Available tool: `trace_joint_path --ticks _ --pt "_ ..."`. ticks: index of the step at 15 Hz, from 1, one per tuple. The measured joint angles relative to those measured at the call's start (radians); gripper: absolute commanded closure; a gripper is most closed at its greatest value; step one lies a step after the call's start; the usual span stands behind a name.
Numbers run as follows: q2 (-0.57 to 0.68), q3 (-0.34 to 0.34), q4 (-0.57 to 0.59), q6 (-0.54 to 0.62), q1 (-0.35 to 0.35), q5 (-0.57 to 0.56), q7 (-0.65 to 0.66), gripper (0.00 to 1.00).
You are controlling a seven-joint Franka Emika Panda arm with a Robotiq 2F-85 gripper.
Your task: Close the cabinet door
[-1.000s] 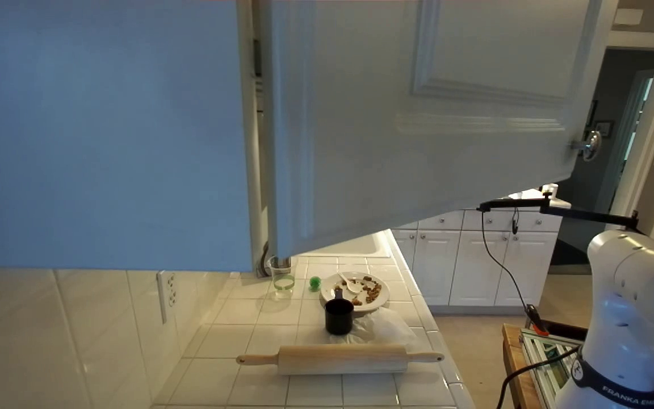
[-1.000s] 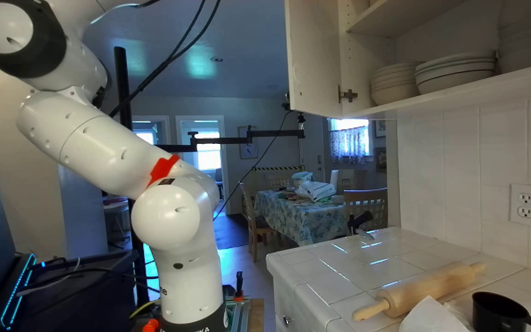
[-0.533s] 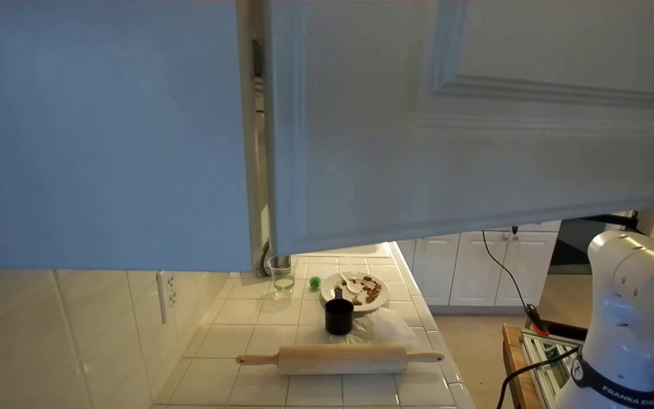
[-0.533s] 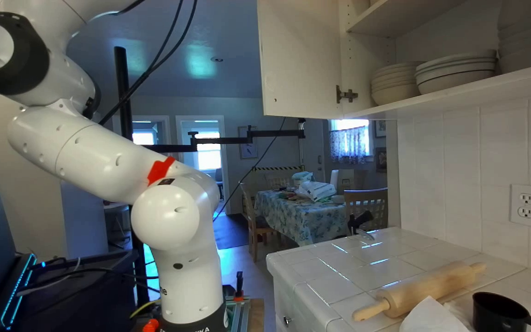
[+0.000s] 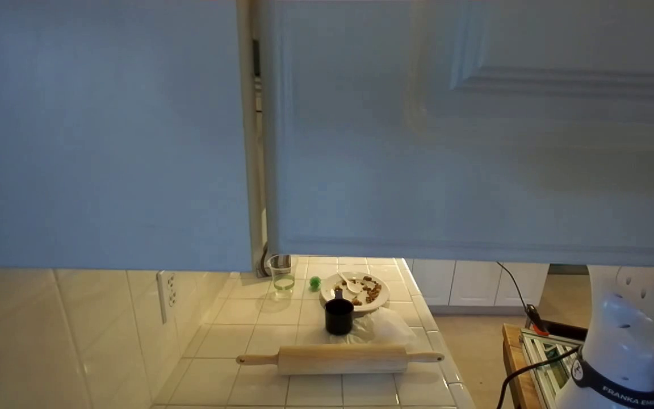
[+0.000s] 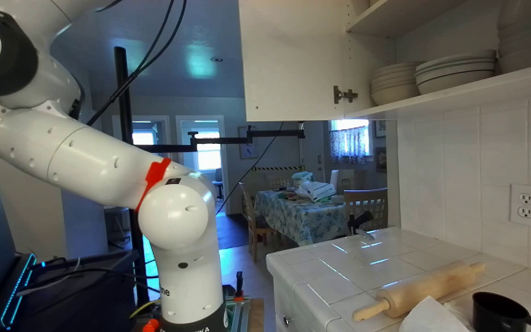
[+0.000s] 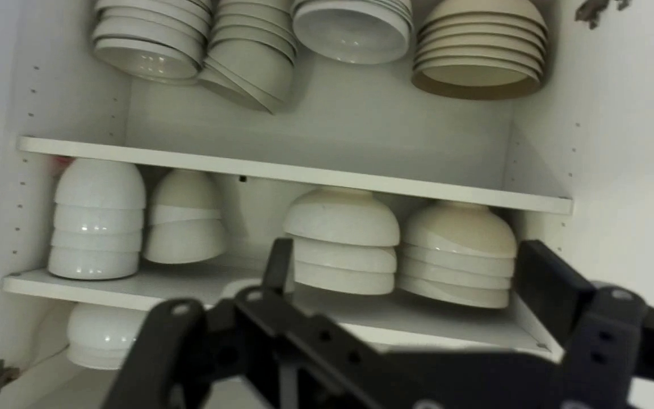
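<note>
The pincer (image 7: 418, 278) faced the cabinet (image 7: 355, 119), fingers apart and gripping nothing, probably since opening the door took a push, not a grasp. Bowls (image 7: 341, 241) sat stacked inside the cabinet, likely saving room. The cabinet door (image 6: 295, 60) stood wide open, carried by its hinge (image 6: 345, 95) at the cabinet's side.

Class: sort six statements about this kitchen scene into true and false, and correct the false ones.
1. The large, pale, panelled cabinet door stands open. True.
2. A black cylindrical cup stands between the pale wooden rolling pin and the round white plate. True.
3. The plate is bare. False: brown bits and a white spoon lie on it.
4. The black two-fingered hand is open. True.
5. The hand grips the rolling pin. False: the rolling pin lies on the white tiled countertop.
6. The cabinet holds no dishes. False: pale stacked bowls show inside it.
</note>
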Motion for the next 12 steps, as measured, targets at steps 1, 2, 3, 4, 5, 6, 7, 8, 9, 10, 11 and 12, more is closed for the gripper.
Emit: trace_joint_path --ticks 1,2,3,4,5,6,7,8,9,10,11,12 --pt "0.0 0.0 -0.011 0.031 0.026 0.027 -0.003 0.0" --pt "0.0 -0.001 -0.024 0.06 0.052 0.053 -0.007 0.0" --pt "0.0 -0.003 -0.036 0.088 0.078 0.08 -0.015 0.0" --pt "0.001 -0.006 -0.048 0.112 0.105 0.107 -0.024 0.0" --pt "0.002 -0.009 -0.059 0.134 0.133 0.136 -0.036 0.0" --pt "0.004 -0.013 -0.067 0.151 0.161 0.164 -0.05 0.0" --pt "0.007 -0.017 -0.073 0.161 0.191 0.192 -0.065 0.0" --pt "0.009 -0.022 -0.077 0.169 0.22 0.219 -0.082 0.0" --pt "0.01 -0.029 -0.08 0.175 0.25 0.247 -0.101 0.0" --pt "0.01 -0.036 -0.084 0.179 0.28 0.276 -0.12 0.0" --pt "0.01 -0.044 -0.088 0.183 0.31 0.304 -0.138 0.0" --pt "0.01 -0.052 -0.092 0.188 0.339 0.33 -0.155 0.0"
